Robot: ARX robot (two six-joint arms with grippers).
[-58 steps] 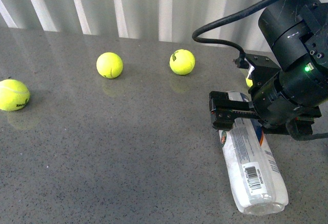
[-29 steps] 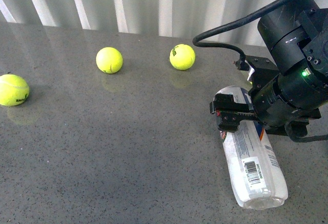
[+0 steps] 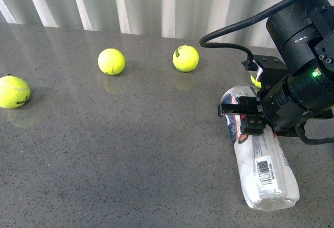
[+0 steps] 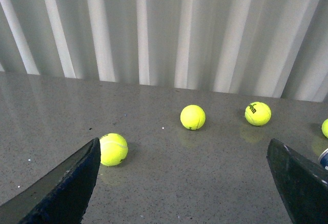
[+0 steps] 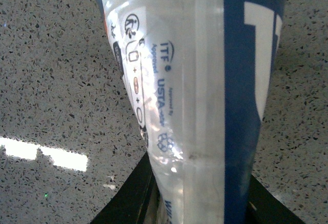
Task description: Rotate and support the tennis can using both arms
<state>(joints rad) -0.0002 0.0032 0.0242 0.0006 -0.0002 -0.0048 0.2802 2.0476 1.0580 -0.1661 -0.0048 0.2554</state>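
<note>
The tennis can (image 3: 266, 173), a clear tube with a blue-and-white label and a barcode, lies on the grey table (image 3: 130, 150) at the right, its length running away from me. My right gripper (image 3: 241, 117) is shut on the tennis can near its far end. In the right wrist view the can (image 5: 195, 80) fills the frame between the black fingers (image 5: 128, 203) of the right gripper (image 5: 197, 208). My left gripper (image 4: 184, 183) is open over bare table, with only a sliver of the can (image 4: 324, 158) at the frame's edge. The left arm is out of the front view.
Yellow tennis balls lie loose on the table: one at far left (image 3: 13, 92), two toward the back (image 3: 111, 61) (image 3: 186, 58), and one half hidden behind the right arm (image 3: 255, 82). A white corrugated wall (image 3: 156, 3) runs behind the table.
My right gripper has shifted slightly right, still clamped on the tennis can. The can has turned with it, its near end swinging right and its label rolling to a new face.
</note>
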